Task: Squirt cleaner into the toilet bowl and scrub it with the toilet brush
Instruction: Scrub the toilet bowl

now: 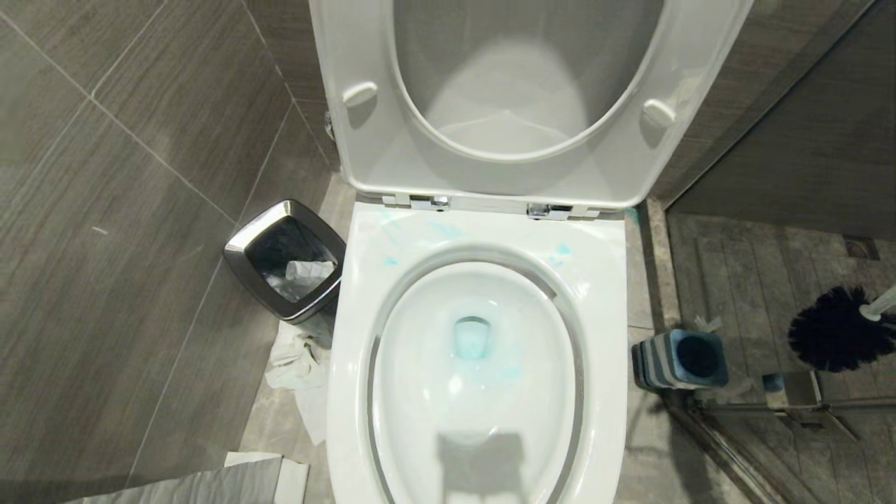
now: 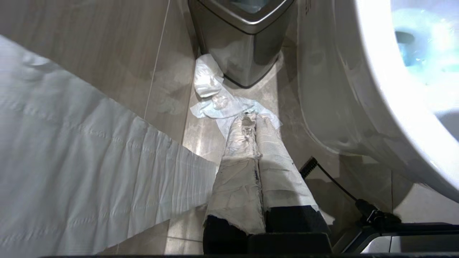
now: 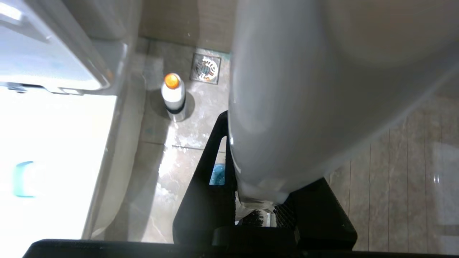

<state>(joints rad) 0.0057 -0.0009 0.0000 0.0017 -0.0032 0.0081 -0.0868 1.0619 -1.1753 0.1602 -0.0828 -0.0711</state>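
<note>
The white toilet bowl [image 1: 364, 336] fills the middle of the head view with its seat raised. Pale blue cleaner [image 1: 472, 339] tints the water and smears the back rim. Right of the toilet, the toilet brush hangs off the floor: black bristle head [image 1: 833, 329], white handle [image 1: 882, 304] running out of view. In the right wrist view my right gripper [image 3: 261, 172] is shut on that thick white handle [image 3: 304, 89]. My left gripper [image 2: 251, 122], its fingers wrapped in white paper, is shut on nothing and parked low beside the bowl's outer wall [image 2: 376, 89].
The blue-and-grey brush holder [image 1: 679, 358] stands by the toilet's right side. A steel-rimmed bin [image 1: 285, 259] and crumpled paper [image 1: 297, 364] lie on the left. An orange-capped bottle [image 3: 173, 95] and a floor drain [image 3: 205, 68] sit behind. A metal door rail [image 1: 770, 406] crosses the floor at the right.
</note>
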